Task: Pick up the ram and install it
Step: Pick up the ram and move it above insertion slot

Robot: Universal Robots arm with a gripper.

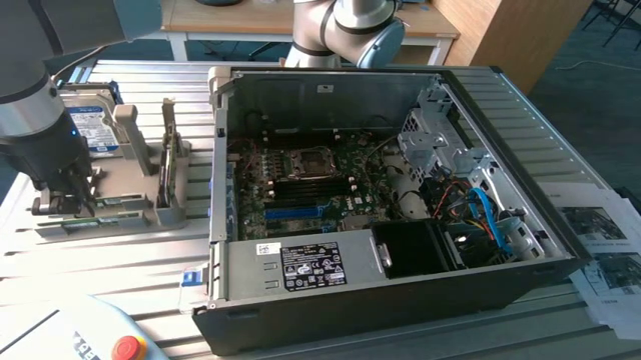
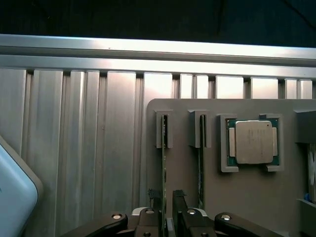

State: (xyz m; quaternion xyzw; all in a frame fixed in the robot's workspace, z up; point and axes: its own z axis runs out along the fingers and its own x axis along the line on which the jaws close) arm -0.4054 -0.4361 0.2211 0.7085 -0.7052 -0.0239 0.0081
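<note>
- The ram [image 2: 164, 158] stands on edge in a slot of the grey holder [image 2: 182, 165], beside the open computer case [image 1: 401, 187].
- The gripper [image 2: 168, 197] straddles it, jaws narrowly apart, not clamped.
- A processor [image 2: 252, 142] sits nearby in the holder.

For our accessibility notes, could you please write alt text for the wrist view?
The robot's black claw sits low over a thin green ram circuit-board stick standing on edge in a slotted grey holder. A second stick stands in the neighbouring slot, and a square silver-capped processor chip lies in a recess beside it, all on a ribbed aluminium table.
</note>
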